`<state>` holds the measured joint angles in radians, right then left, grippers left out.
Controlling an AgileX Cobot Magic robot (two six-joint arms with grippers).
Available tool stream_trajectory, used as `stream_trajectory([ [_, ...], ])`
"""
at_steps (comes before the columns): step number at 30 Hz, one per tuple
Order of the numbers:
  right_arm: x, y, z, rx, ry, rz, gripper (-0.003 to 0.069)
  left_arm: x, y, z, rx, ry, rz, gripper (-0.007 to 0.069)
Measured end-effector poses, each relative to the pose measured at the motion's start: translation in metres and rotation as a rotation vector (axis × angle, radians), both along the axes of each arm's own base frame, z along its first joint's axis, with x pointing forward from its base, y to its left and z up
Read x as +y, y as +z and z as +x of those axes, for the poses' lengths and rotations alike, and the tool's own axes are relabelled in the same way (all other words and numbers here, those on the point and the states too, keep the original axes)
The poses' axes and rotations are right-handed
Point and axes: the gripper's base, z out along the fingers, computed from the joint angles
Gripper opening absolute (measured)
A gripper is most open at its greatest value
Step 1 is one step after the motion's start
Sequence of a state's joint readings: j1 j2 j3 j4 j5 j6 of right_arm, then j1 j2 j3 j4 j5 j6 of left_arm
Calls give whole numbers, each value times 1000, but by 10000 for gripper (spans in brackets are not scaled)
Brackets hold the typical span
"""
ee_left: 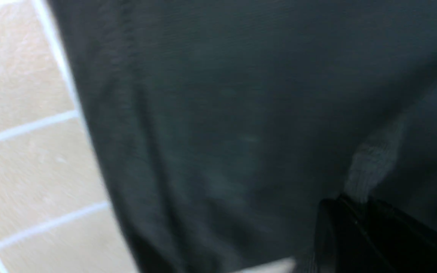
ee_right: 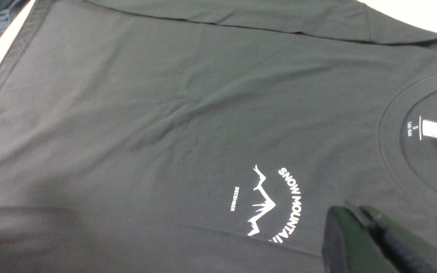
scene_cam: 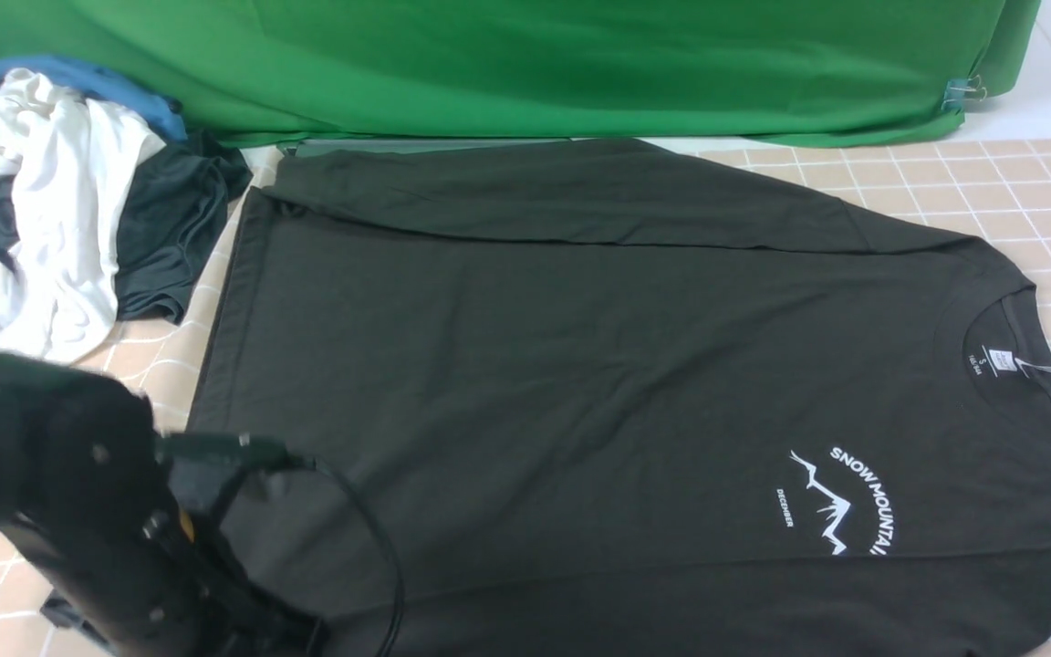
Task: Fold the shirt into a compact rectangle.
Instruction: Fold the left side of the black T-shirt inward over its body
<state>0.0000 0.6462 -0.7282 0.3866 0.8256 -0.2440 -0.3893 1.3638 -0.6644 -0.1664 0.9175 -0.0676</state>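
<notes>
The black shirt (scene_cam: pixel 562 347) lies flat on the table, collar (scene_cam: pixel 1009 338) to the right and hem to the left. Its white mountain print (scene_cam: pixel 840 502) faces up. The far edge is folded inward, and a fold line runs along the near edge. My left arm (scene_cam: pixel 97 493) reaches low over the near hem corner. In the blurred left wrist view my left gripper (ee_left: pixel 349 199) is shut, with a pale ridge of the shirt (ee_left: pixel 241 113) rising from its tips. My right gripper (ee_right: pixel 355 210) is shut and empty above the shirt (ee_right: pixel 165 113), between print and collar. It is outside the front view.
A heap of clothes lies at the back left: a white garment (scene_cam: pixel 51 210), a dark teal-grey one (scene_cam: pixel 170 228) and a blue one (scene_cam: pixel 115 87). A green backdrop cloth (scene_cam: pixel 525 64) hangs behind. The checked beige table cover (scene_cam: pixel 1018 182) shows around the shirt.
</notes>
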Motion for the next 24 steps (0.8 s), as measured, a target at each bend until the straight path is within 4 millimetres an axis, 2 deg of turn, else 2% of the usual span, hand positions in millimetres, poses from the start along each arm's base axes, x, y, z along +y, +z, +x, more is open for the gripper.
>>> stream_trajectory([
  [3,0,0,0,-1,0,-1,50,-3,21,1,-38,8,-45,33],
  [4,0,0,0,-2,1,-2,51,-5,36,4,-73,4,-64,33],
  [6,0,0,0,-6,0,-3,52,-6,53,11,-126,-10,-62,33],
  [9,0,1,1,-12,-2,-2,52,-6,78,30,-233,-14,-25,33],
  [13,0,1,1,-15,-3,-2,57,-7,102,60,-343,-29,60,33],
  [18,0,1,1,-16,-3,-2,60,-13,108,95,-391,-42,145,33],
  [24,0,1,1,-17,-2,-5,68,-20,97,134,-390,-50,205,33],
])
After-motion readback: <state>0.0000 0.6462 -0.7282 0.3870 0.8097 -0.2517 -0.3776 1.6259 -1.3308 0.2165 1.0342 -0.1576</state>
